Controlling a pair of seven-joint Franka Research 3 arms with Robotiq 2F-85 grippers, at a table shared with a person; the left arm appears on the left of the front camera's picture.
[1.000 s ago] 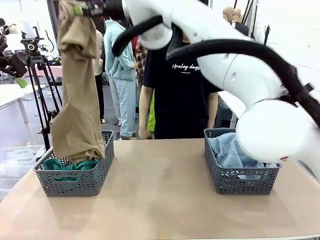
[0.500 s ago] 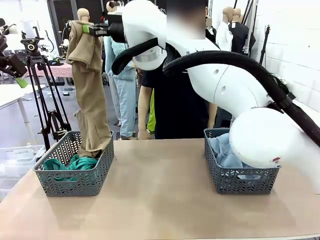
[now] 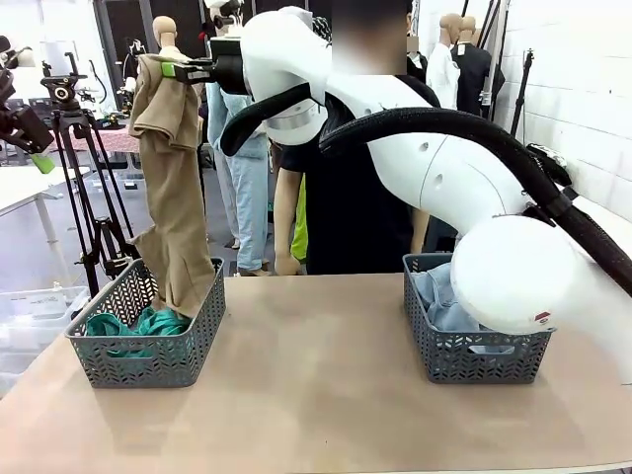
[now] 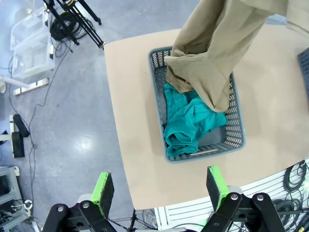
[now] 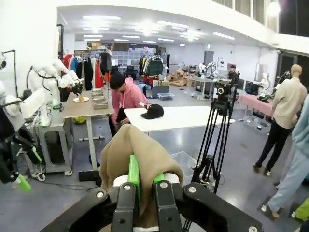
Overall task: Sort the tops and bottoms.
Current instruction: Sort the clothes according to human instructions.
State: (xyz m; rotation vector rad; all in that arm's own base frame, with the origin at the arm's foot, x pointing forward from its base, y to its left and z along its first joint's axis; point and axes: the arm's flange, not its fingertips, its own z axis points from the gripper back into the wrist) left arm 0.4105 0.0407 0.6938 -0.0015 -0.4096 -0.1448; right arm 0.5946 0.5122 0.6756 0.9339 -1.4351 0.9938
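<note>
lab floor, tan desk (image 3: 316,395) with a grey basket at each end, person standing at the far side.

front: right arm reaches across to the robot's left, right hand (image 3: 170,69) high up, clamped tight on the top edge of the tan top (image 3: 173,197). top hangs full length; its lower end dips into the left basket (image 3: 148,360) at the back right corner, touching the teal top (image 3: 133,324) already in there. right basket (image 3: 474,355) holds the pale shorts (image 3: 444,296); dark pair i can't make out.

left wrist: looking straight down from above. left hand (image 4: 159,186) wide open, holding nothing, well clear of the desk edge. tan top's hem bunches over the basket's far half, part on the teal top, part against the rim.

right wrist: pads (image 5: 133,175) pinched together on a fold of tan cloth, which humps up over the fingers.

risks, my read: most of the top is above the basket, not in it. release from this height and it can flop over the near or right wall and slide onto the desk. the hang is off-centre toward the right wall, which makes that worse. cloth draped over the fingers may snag on release and get dragged back out. lower more and centre before opening.
</note>
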